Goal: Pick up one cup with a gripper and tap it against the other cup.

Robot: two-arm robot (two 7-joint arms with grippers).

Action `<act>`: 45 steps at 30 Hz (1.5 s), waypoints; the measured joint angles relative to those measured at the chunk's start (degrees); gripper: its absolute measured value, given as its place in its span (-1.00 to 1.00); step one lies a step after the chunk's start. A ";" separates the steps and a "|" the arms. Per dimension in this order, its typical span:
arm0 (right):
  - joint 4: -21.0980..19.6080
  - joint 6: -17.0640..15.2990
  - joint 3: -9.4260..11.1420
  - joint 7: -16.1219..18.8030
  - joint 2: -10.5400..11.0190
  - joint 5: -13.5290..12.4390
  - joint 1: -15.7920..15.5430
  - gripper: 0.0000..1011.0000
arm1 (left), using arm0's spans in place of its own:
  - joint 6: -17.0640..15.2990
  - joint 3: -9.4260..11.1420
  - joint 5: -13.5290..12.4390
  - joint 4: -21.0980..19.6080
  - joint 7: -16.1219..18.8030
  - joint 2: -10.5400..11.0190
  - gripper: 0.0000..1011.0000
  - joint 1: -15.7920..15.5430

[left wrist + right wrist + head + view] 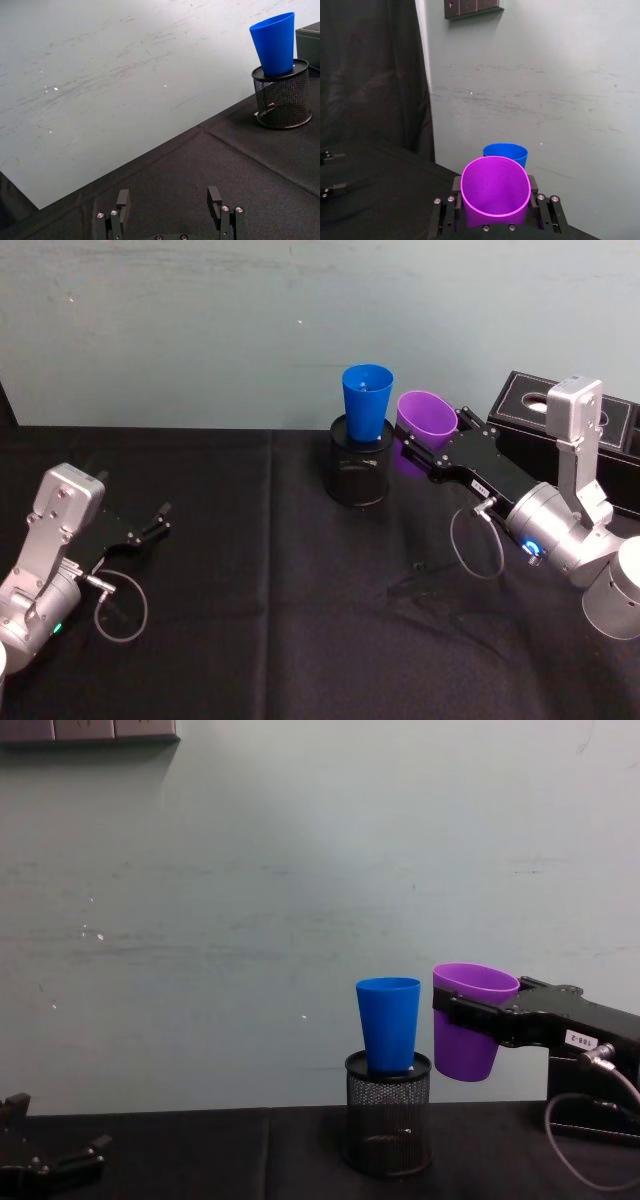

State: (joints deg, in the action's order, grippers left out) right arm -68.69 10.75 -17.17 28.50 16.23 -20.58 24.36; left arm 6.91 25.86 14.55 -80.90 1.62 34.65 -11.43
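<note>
Lab: black-draped table (250,570), bare scuffed wall (200,330).

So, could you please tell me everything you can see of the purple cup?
The purple cup is a smooth, tapered plastic-looking tumbler with a rolled rim, empty inside. It hangs in the air, nearly upright, mouth up, clamped below its rim by the right gripper's fingers. The blue cup stands just beside it, a narrow gap between them.

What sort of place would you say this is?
Probably a robotics lab bench: black-draped table, bare wall, the right gripper holding a purple cup beside a blue cup on a mesh holder, the left gripper parked at left.
</note>
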 joint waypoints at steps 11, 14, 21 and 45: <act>-0.61 -0.46 -0.18 0.02 0.39 -0.29 -0.30 0.45 | 0.00 0.00 0.00 0.00 0.00 0.00 1.00 0.00; -1.41 -1.09 -0.29 0.00 0.79 -0.58 -0.66 0.45 | 0.00 0.00 0.00 0.00 0.00 0.00 1.00 0.00; -3.84 -2.66 -0.38 -0.13 1.94 -1.33 -2.13 0.45 | 0.00 0.00 0.00 0.00 0.00 0.00 1.00 0.00; -12.69 -4.15 0.37 -0.59 6.77 -3.93 -11.06 0.45 | 0.00 0.00 0.00 0.00 0.00 0.00 1.00 0.00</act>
State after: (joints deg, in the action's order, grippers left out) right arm -81.38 6.60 -16.80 27.92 23.00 -24.51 13.29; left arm 6.91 25.86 14.55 -80.90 1.62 34.64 -11.43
